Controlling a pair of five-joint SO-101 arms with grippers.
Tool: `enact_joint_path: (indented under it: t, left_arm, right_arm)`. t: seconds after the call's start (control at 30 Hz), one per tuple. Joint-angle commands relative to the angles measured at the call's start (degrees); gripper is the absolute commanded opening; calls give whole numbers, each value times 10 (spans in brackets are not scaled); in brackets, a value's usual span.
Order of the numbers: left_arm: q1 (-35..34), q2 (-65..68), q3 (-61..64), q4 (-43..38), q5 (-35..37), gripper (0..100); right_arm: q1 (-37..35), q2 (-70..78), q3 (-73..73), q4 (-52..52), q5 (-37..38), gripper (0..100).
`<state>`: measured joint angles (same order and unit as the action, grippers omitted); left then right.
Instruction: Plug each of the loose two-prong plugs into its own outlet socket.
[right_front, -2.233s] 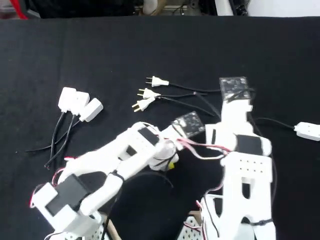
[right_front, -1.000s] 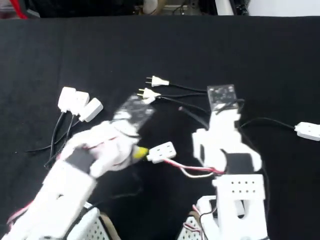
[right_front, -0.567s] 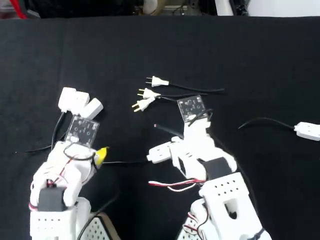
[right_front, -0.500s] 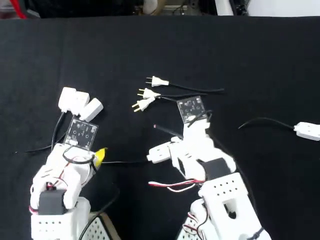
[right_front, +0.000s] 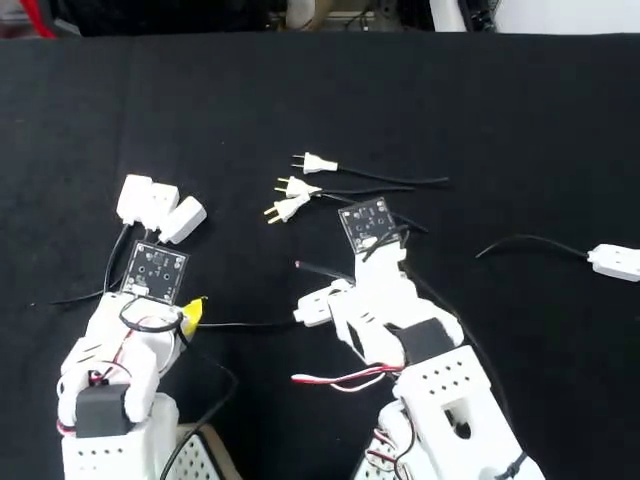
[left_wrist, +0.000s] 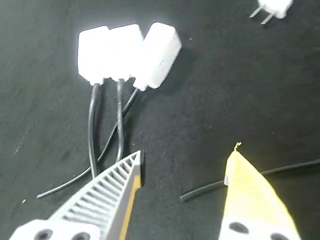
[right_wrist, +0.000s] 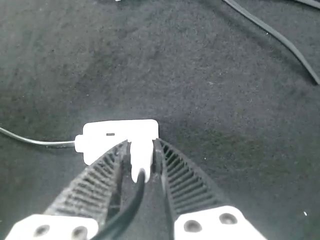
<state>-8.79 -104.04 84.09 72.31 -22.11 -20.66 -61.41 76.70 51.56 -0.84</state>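
Pushing squarely matters: your right gripper is clamped on the plug, its socket touching just beyond the fingertips; your left gripper gapes wide, empty.

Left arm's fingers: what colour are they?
Left fingers: one yellow, one grey. Best seen in the left wrist view.
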Motion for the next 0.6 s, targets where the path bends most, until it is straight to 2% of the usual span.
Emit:
enact_joint_path:
  t: [0.0, 0.13, 0.57]
  left_arm:
    - [-14, -2, -2, 3, -19, 272]
    - [-13, -2, 7, 3, -19, 272]
    - [-13, -2, 7, 5, -19, 272]
  right_arm:
    - [-2, -4, -36, 31, -4, 12]
    - [-2, -4, -65, 71, -4, 12]
    - [-2, -4, -65, 69, -4, 12]
